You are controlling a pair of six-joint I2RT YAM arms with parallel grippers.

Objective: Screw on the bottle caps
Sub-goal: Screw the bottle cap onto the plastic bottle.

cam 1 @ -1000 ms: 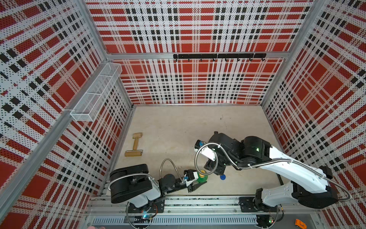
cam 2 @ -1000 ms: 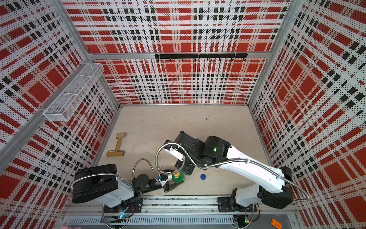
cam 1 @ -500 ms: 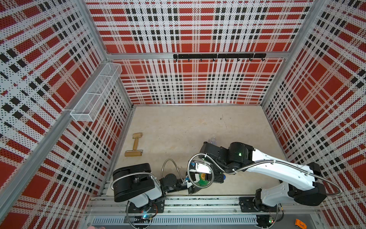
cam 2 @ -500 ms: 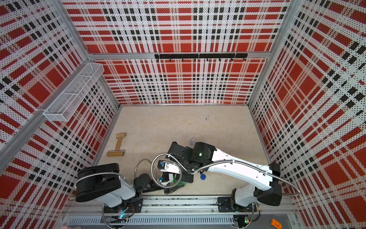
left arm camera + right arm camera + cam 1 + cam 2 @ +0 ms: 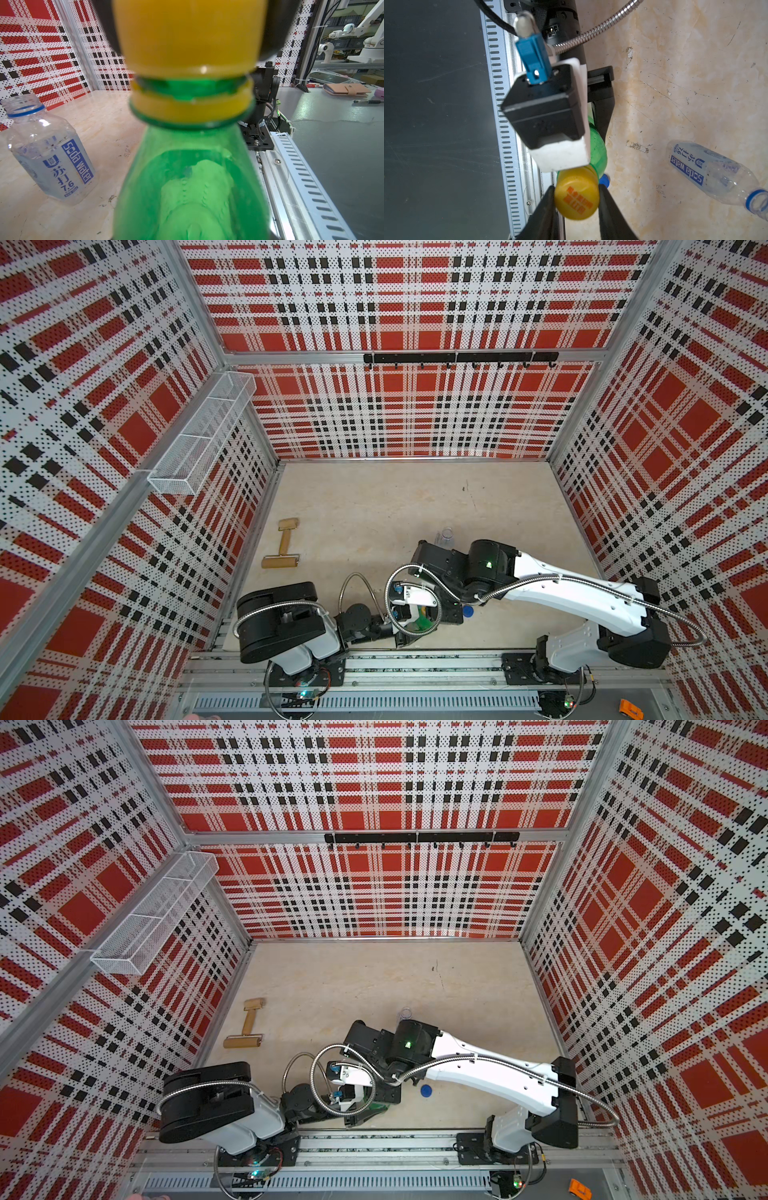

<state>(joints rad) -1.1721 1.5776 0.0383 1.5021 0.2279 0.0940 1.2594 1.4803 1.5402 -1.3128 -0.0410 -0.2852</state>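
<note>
Clamps the yellow cap (image 5: 576,200) atop the green bottle (image 5: 187,176) between the fingers of the right gripper (image 5: 576,187), narrowed since a second ago. Holds that bottle squeezed in the left gripper (image 5: 413,624), blue cap (image 5: 468,611) just beside it.

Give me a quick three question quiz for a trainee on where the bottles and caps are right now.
1. True or false: the clear bottle has a cap on.
2. Fill in: the blue cap lies loose on the ____.
3. The right tool is closed on: A) the blue cap, B) the yellow cap, C) the clear bottle.

Key:
1. False, its neck is open.
2. Table.
3. B, and that cap sits on the neck of the green bottle.
</note>
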